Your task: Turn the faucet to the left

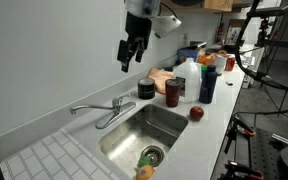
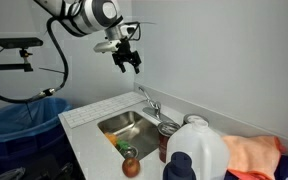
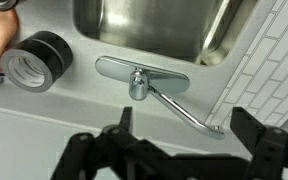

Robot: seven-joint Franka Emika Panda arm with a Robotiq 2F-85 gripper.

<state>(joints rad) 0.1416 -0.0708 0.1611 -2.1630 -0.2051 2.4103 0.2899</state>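
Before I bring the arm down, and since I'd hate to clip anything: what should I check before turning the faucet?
1. The end effector is open: ok.
2. The end effector hangs well above the faucet, with no contact: ok.
3. The spout shows in the wrist view: ok.
4. The tape roll lies apart from the faucet base: ok.
5. How far the spout can swing: cannot tell.

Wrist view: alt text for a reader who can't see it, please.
Looking down, the open gripper hovers above the chrome faucet, whose thin spout angles away from the steel sink. A roll of black tape sits beside the faucet's base.
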